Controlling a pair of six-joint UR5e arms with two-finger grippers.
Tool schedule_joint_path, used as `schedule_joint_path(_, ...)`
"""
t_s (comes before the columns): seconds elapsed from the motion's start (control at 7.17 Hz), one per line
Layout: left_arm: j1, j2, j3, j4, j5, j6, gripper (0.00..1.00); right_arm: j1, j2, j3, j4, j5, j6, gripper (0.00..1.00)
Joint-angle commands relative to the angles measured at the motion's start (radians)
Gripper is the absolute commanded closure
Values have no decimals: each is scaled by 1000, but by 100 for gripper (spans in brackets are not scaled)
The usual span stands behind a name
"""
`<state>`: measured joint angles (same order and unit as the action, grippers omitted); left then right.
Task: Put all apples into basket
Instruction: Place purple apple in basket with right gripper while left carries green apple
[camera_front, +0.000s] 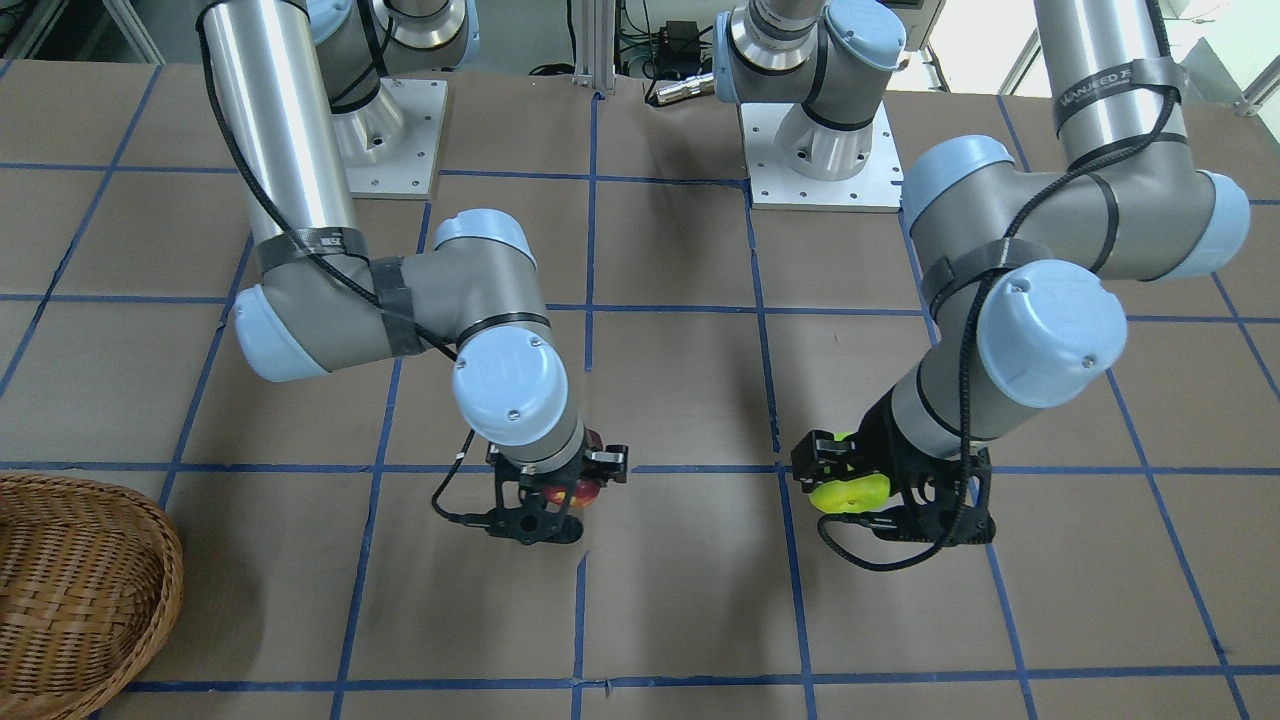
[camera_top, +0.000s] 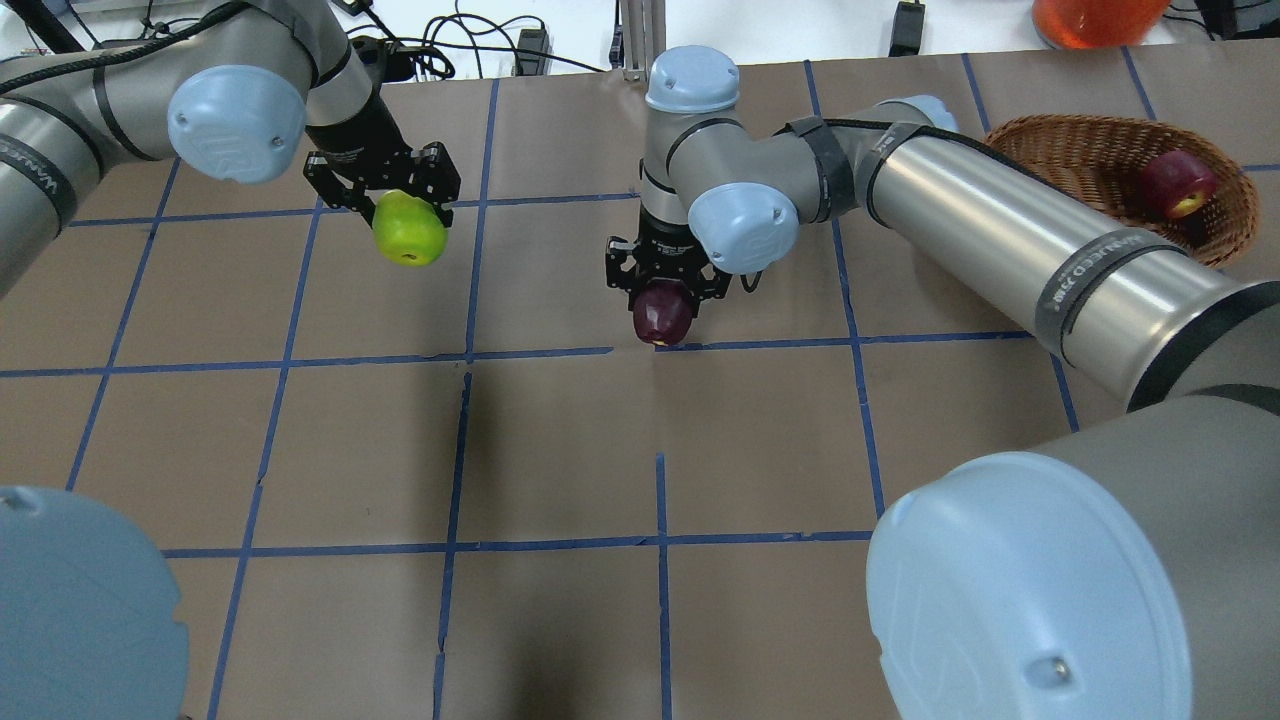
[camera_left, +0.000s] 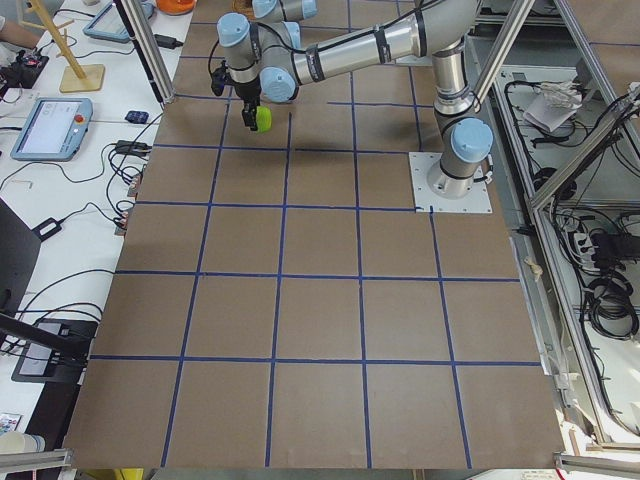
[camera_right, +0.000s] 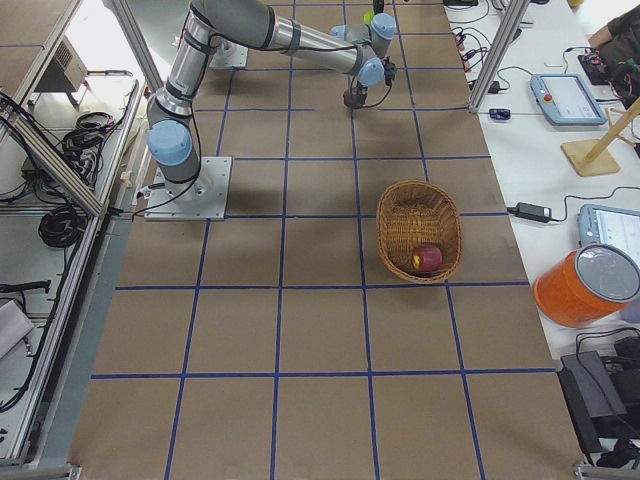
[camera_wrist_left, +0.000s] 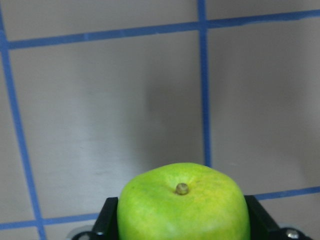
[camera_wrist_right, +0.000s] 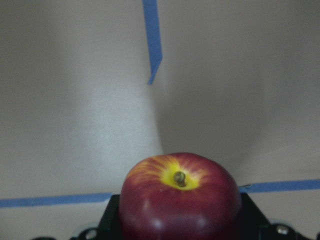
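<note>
The black fingers (camera_wrist_left: 109, 220) of the left gripper (camera_top: 395, 197) are clamped on either side of the bright lime-green apple (camera_top: 410, 232). The right gripper (camera_top: 663, 283) pinches the dark maroon-purple apple (camera_top: 662, 315) in the same way. Both fruits are well apart from the shallow oval basket of woven light-brown wicker (camera_top: 1085, 160), the green one farther from it than the maroon. A red apple with a yellowish patch (camera_top: 1178, 185) already lies inside the basket, against its wall.

The step in hand looks like the carry to the basket. It would go best one arm at a time, with the right arm, nearer the basket, going first. Each fruit should clear the thick braided rim, come down low over bare wicker away from the red apple, and only then be released, so that nothing bounces or bruises.

The fruit hides where the pads meet the skin. Each held apple is clear of the table. The front-facing view cuts the basket off at its corner, and the right wrist there covers most of the maroon apple.
</note>
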<state>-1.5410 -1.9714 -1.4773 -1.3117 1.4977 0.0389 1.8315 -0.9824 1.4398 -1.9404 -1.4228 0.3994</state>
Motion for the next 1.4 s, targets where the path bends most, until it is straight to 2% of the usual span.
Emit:
schedule_joint_path(0.0, -130, -19, -40, 46, -34, -264, 73, -256, -70, -50, 101, -39, -46, 100)
schedule_joint_path(0.14, -240, -55, -61, 228, -37, -433, 73, -364, -76, -93, 115, -98, -153, 100)
schedule_joint_path(0.28, -314, -114, -81, 350, -36, -532, 73, -435, -71, -134, 126, -199, -303, 100)
schedule_joint_path(0.42, -374, -153, -96, 406, -36, -557, 73, -495, -61, -153, 118, -264, -459, 100)
schedule_joint_path(0.56, -414, -168, -109, 433, -31, -556, 71, -562, -36, -154, 112, -284, -579, 100)
schedule_joint_path(0.7, -415, -182, -119, 433, -27, -559, 11, -621, 2, -157, 104, -281, -650, 100)
schedule_joint_path(0.84, -415, -184, -123, 434, -22, -544, 0, -652, 40, -157, 50, -283, -692, 100)
schedule_joint_path(0.98, -415, -158, -127, 418, -22, -545, 0, -667, 72, -156, -13, -295, -718, 97)
schedule_joint_path(1.12, -413, -105, -106, 273, -23, -572, 0, -679, 108, -159, -85, -317, -755, 86)
schedule_joint_path(1.26, -392, -13, -104, 143, -16, -574, 0, -679, 120, -157, -130, -317, -774, 25)
